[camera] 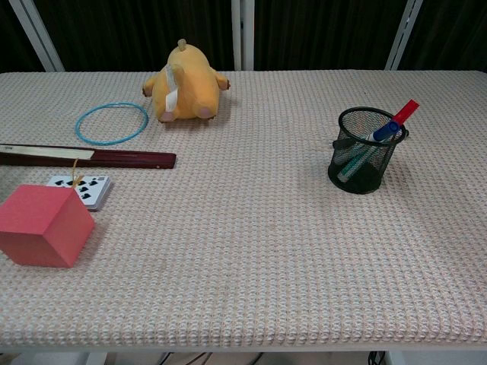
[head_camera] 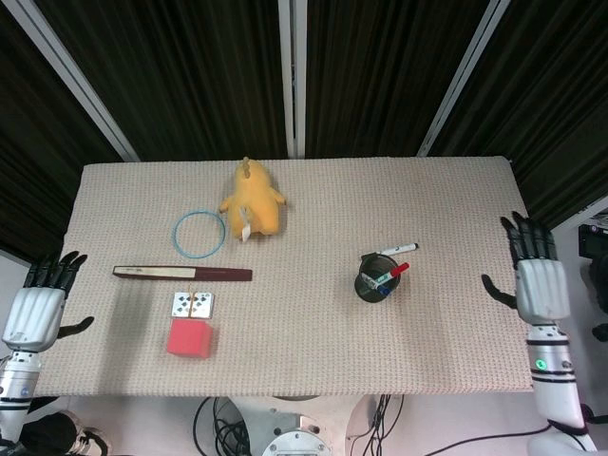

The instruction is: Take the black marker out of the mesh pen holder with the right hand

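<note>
While the slim marker (head_camera: 397, 250) lies beside the round mesh pen holder (head_camera: 377, 277) | right hand (head_camera: 540, 285) splayed, empty | left hand (head_camera: 34, 310) likewise

Right side: the right hand (head_camera: 541, 285) hangs off the table's right edge, fingers spread, with bare mat (head_camera: 456, 294) between it and the mesh pen holder (head_camera: 378, 276).
Around holder: the black marker (head_camera: 395, 250) lies on the mat just behind the rim; red and blue pens (camera: 397, 123) lean out toward the right.
Centre: open mat from the holder to the yellow plush (head_camera: 252, 200).
Left side: blue ring (head_camera: 198, 233), long dark case (head_camera: 182, 274), card (head_camera: 192, 304) and red cube (head_camera: 189, 338) crowd together.
Left edge: the left hand (head_camera: 36, 309) sits off the table, fingers apart.
</note>
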You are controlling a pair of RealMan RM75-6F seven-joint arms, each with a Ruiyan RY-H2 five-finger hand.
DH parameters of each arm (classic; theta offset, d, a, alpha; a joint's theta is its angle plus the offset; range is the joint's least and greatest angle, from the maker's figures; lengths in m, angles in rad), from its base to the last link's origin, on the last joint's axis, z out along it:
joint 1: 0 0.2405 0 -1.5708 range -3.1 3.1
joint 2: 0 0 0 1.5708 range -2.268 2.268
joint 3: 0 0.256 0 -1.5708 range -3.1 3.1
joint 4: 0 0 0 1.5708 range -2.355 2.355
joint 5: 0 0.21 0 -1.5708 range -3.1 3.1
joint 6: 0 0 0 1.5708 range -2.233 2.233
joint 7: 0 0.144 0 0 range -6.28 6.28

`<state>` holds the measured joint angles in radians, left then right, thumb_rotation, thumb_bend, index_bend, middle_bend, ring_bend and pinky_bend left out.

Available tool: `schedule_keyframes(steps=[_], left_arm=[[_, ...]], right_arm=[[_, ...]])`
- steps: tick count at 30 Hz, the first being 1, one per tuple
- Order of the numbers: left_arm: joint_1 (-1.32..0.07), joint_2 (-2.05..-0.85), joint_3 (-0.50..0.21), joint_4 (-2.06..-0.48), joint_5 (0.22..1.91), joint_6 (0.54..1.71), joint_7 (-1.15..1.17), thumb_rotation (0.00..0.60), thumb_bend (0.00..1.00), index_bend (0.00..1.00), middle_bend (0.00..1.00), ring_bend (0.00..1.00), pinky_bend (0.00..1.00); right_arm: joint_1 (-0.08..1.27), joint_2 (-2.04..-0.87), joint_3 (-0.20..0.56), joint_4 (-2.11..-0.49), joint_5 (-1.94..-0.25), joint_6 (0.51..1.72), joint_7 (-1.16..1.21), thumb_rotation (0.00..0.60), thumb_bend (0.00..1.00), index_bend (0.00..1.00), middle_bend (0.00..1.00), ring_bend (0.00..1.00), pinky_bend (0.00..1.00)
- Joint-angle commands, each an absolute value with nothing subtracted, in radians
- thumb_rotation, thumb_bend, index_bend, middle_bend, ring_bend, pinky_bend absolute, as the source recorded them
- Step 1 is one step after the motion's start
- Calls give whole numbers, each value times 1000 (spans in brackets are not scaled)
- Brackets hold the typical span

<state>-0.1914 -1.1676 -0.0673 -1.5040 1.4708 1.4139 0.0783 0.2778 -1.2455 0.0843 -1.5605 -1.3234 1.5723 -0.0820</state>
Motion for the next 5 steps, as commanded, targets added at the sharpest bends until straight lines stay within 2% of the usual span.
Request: schedule_keyframes(steps=[1, 5], left_arm=[[-191, -1164, -68, -1507, 1469, 1414, 83, 600, 74, 99, 59, 0, 62], [-196, -1166, -66, -1509, 1468, 1402, 91, 600, 73, 99, 58, 0, 62]], right_arm=[[163, -1217, 23, -1498, -1334, 1637, -66, 600, 176, 0, 0, 0, 0], [141, -1216, 26, -1497, -1332, 1625, -60, 600, 176, 0, 0, 0, 0]])
